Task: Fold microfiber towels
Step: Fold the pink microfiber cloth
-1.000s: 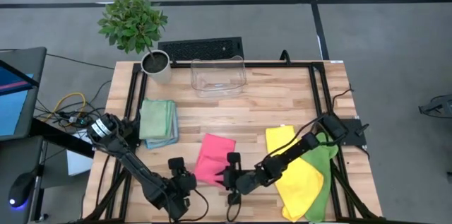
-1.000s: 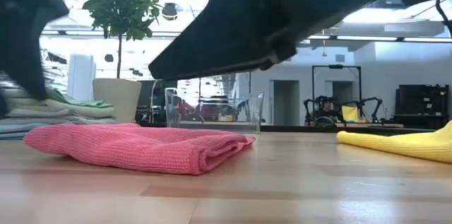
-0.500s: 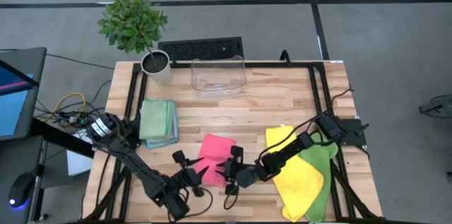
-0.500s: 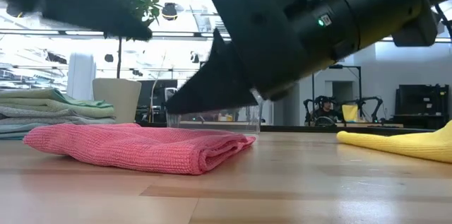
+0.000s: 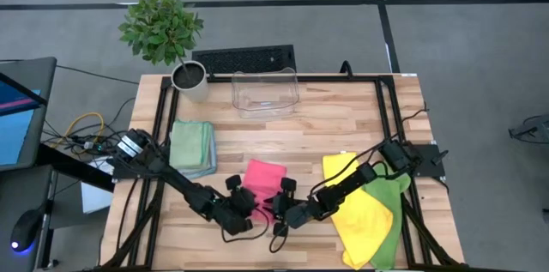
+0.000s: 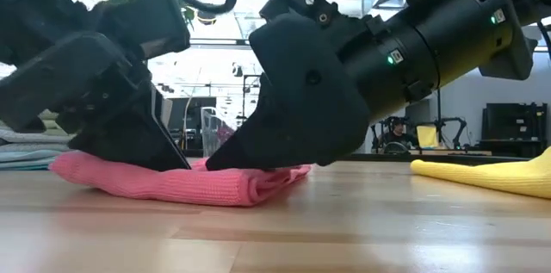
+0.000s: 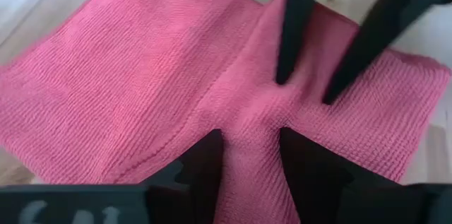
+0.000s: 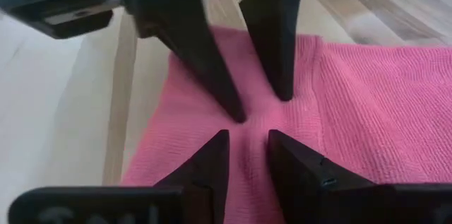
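Observation:
A folded pink towel lies flat on the table at the near middle; it also shows in the low view. My left gripper comes at it from the table's left and my right gripper from the right. They meet tip to tip over the towel's near part, each part open over a small ridge of pink cloth. A pale green towel on a blue one forms a stack at the left. A yellow towel lies over a lime green one at the right. My left gripper holds its two fingers part open at a raised ridge of the pink cloth. It slants down from the table's left. The towel stays on the table, puckered at the fingers. My right gripper holds its two fingers part open at the same ridge, slanting down from the table's right, opposite the left fingers. The rest of the towel lies flat.
A clear plastic bin stands at the far middle, a potted plant at the far left corner, and a keyboard behind the table. Bare wood lies between the bin and the pink towel.
My left gripper has gone toward the table's right edge and come down onto the pink towel's near part. My right gripper has dropped onto the towel from the other side. The cloth between the two is now puckered into a ridge.

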